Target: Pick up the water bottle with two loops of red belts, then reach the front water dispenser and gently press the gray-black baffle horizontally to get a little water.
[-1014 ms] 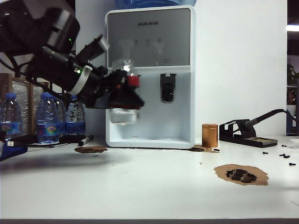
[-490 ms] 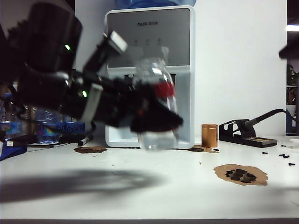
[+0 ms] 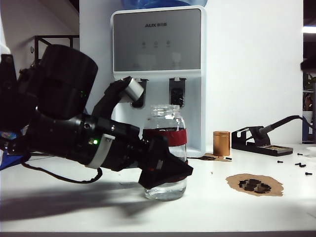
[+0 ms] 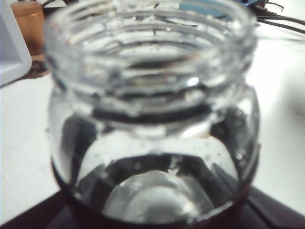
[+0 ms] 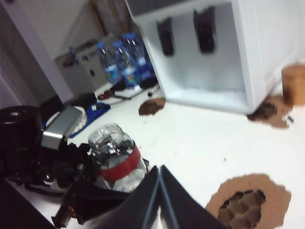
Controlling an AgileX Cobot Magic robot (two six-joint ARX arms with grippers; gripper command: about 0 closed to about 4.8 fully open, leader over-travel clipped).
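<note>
On the left of the exterior view the left arm reaches in low across the white table (image 3: 237,212), and the left gripper (image 3: 165,170) has its black fingers closed around the lower body of the water bottle (image 3: 166,158), gripping it from the nine o'clock side. The bottle stands upright with its base on or just above the table; which of the two cannot be told. A dark red band shows around its middle above the fingers, and its wide threaded mouth is open at twelve o'clock. The left wrist view is filled by that same water bottle (image 4: 152,119), clear glass with a ribbed neck, and dark finger pads (image 4: 267,210) show at the lower corners beside the glass. Behind the bottle, at about twelve o'clock from it in the exterior view, stands the water dispenser (image 3: 158,44), white with a silver-gray front panel and two dark levers (image 3: 177,92), well apart from the bottle. At three o'clock from the dispenser's base sit a small copper-coloured can (image 3: 221,143) and, farther right, a black soldering iron stand (image 3: 259,140). The right wrist view shows the right gripper (image 5: 159,183) with its two fingers pressed together and nothing between them, well away on the bottle's three o'clock side, with the blue-capped bottles (image 5: 121,64) beyond.
</note>
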